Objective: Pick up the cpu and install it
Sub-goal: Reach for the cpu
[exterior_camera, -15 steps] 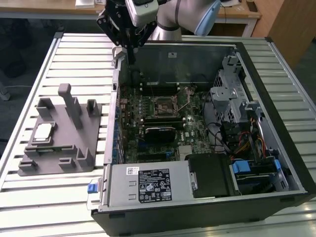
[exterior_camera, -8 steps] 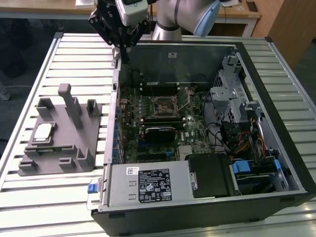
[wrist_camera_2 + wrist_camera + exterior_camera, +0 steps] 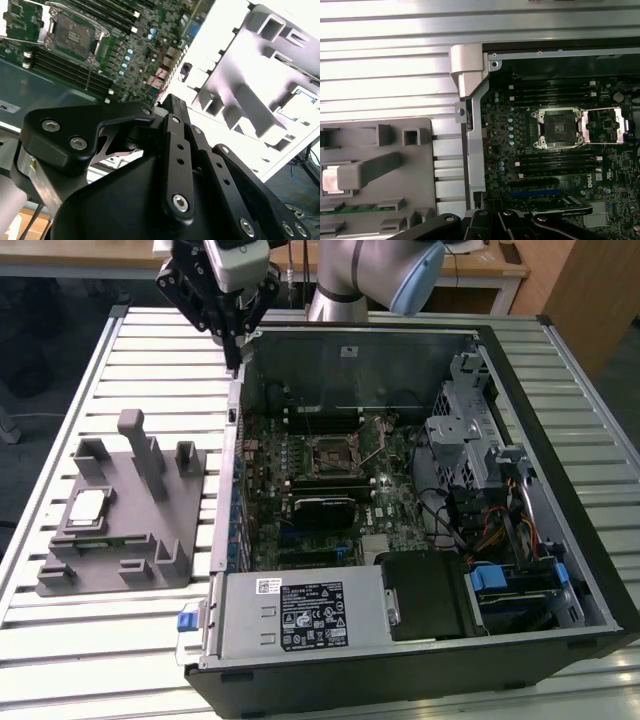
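exterior view: fingers [image 3: 236,355] pressed together, empty; cpu [image 3: 88,506] sits on tray [image 3: 150,515], well apart toward the exterior view's left.

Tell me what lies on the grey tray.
The cpu lies on the grey tray among upright blocks, a green circuit strip near it. Whatever is beneath the cpu is covered.

The arm [image 3: 345,280] is silver-grey with a pale blue joint cap [image 3: 415,280]; the gripper [image 3: 234,345] is black, its links [image 3: 175,150] studded with silver screws [image 3: 180,202].
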{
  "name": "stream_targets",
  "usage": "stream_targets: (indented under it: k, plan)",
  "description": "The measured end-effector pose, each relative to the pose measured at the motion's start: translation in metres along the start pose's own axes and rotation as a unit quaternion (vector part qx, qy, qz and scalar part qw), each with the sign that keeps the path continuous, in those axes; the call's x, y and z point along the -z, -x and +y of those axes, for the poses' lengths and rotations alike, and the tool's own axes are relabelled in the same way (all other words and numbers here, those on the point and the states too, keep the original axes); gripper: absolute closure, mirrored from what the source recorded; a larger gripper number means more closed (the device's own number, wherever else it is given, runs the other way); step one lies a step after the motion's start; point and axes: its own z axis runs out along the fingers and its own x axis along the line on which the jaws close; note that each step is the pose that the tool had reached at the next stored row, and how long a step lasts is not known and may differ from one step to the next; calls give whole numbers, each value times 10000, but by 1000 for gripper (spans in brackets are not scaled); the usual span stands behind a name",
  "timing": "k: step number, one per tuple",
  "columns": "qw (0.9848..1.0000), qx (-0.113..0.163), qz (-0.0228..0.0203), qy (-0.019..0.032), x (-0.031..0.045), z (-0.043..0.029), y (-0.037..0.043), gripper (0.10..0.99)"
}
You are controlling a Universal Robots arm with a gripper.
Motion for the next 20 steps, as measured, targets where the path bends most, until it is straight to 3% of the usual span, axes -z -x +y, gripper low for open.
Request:
stream_targets:
  k: [20]
  plan:
    - [10000, -1, 15, -1, -7, -34, -502, 980]
